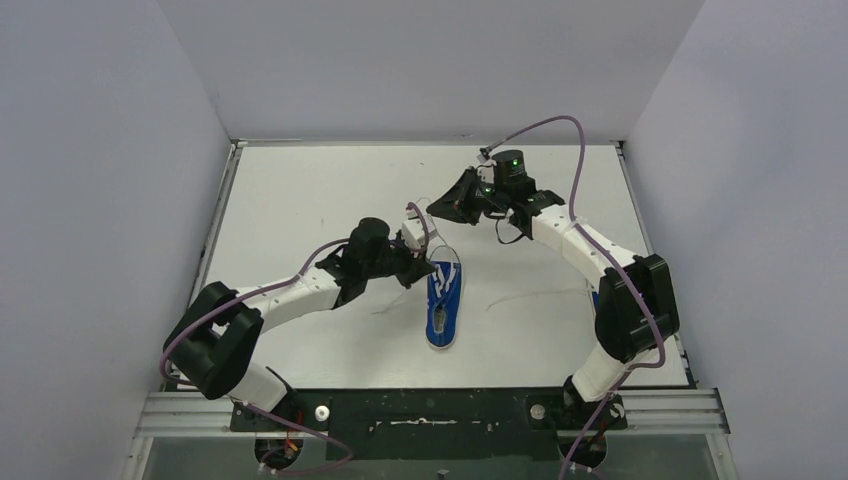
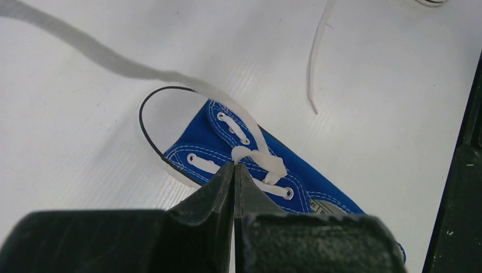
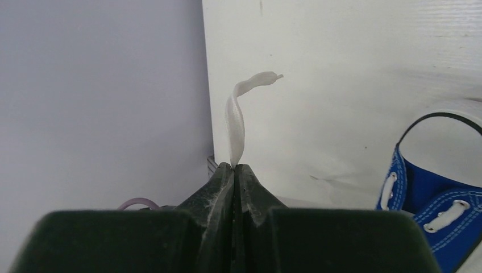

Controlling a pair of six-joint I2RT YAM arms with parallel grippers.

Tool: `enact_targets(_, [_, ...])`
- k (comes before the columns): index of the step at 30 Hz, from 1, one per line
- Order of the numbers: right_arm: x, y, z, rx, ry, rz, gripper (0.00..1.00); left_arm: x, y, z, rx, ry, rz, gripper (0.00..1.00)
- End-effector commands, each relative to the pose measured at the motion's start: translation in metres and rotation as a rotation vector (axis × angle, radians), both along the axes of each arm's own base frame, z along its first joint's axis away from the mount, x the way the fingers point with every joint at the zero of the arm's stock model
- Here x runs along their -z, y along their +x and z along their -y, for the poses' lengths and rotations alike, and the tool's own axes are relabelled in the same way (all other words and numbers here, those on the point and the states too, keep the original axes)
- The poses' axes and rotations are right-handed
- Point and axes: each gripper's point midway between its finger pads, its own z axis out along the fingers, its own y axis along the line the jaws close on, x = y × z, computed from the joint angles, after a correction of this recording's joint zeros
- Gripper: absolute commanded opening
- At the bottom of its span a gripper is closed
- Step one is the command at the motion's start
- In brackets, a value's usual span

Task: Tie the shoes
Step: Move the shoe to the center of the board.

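Note:
One of the blue shoes (image 1: pixel 444 305) lies on the white table, toe away from me, white laces partly threaded. My left gripper (image 1: pixel 428 264) is over its laces. In the left wrist view the left gripper (image 2: pixel 235 165) is shut on the white lace crossing (image 2: pixel 258 159) over the shoe's tongue (image 2: pixel 250 153). My right gripper (image 1: pixel 434 211) hovers just beyond the shoe. The right gripper (image 3: pixel 234 166) is shut on a lace end (image 3: pixel 235 116) that curls upward from its tips, with the shoe (image 3: pixel 423 199) low to the right. Another lace end (image 2: pixel 314 62) lies loose on the table.
A loose lace strand (image 1: pixel 530 297) trails right of the shoe. A sliver of blue (image 1: pixel 596 297) shows behind the right arm's elbow. Grey walls (image 1: pixel 110 180) enclose the table on three sides. Purple cables (image 1: pixel 560 125) loop above the right wrist.

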Motion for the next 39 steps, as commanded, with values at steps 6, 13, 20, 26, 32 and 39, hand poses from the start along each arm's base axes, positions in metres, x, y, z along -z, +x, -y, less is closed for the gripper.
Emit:
enact_targets(6, [-0.049, 0.011, -0.016, 0.043, 0.167, 0.064, 0.00, -0.043, 0.017, 0.023, -0.040, -0.169, 0.051, 0.00])
enact_targets(13, [-0.063, 0.006, -0.010, 0.063, 0.181, 0.088, 0.00, -0.033, 0.019, 0.020, -0.066, -0.170, 0.024, 0.00])
enact_targets(20, [-0.066, -0.007, 0.017, 0.109, 0.111, 0.097, 0.00, -0.029, 0.014, 0.011, -0.081, -0.177, 0.012, 0.00])
enact_targets(26, [-0.070, -0.017, 0.014, 0.100, 0.128, 0.092, 0.00, -0.028, 0.012, 0.017, -0.054, -0.205, -0.019, 0.00])
enact_targets(32, [-0.066, -0.017, 0.013, 0.101, 0.129, 0.083, 0.00, -0.033, 0.012, 0.024, -0.031, -0.247, -0.032, 0.00])
enact_targets(39, [-0.067, -0.016, 0.011, 0.103, 0.131, 0.088, 0.00, -0.032, 0.010, 0.029, -0.006, -0.257, -0.052, 0.00])
